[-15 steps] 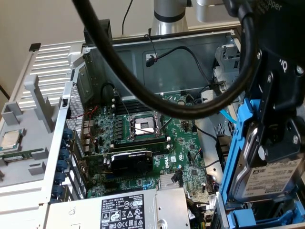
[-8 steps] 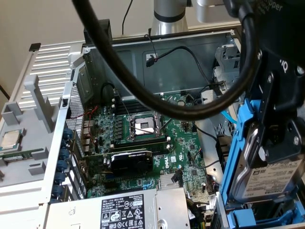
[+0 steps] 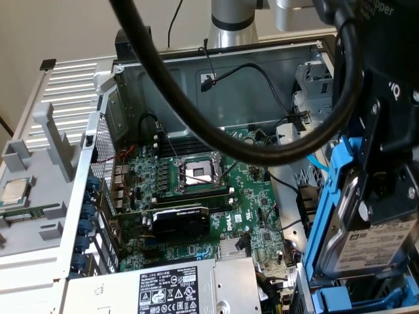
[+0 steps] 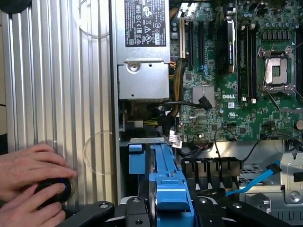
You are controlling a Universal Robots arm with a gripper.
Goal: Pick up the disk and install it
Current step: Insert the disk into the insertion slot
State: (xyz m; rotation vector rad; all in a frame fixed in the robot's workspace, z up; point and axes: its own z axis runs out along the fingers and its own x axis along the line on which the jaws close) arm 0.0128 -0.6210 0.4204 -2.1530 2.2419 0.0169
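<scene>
Well apart from the gripper (image 4: 169, 210) a chip (image 3: 14, 190) lies on the side panel. Nearer are the board (image 3: 252, 219) and the supply (image 3: 163, 291). The gripper is clenched on the disk (image 3: 383, 245), held on edge by its blue carrier at the case's drive end. Likely risks: the blue cable (image 4: 255, 180) near it snags the carrier, or a tilted disk jams in the bay.

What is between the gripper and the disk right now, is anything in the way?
Nothing visible stands between them. The gripper is closed on the disk, its fingers on either side of the blue carrier, at the edge of the open computer case. A blue cable lies in the case nearby, apart from the disk.
</scene>
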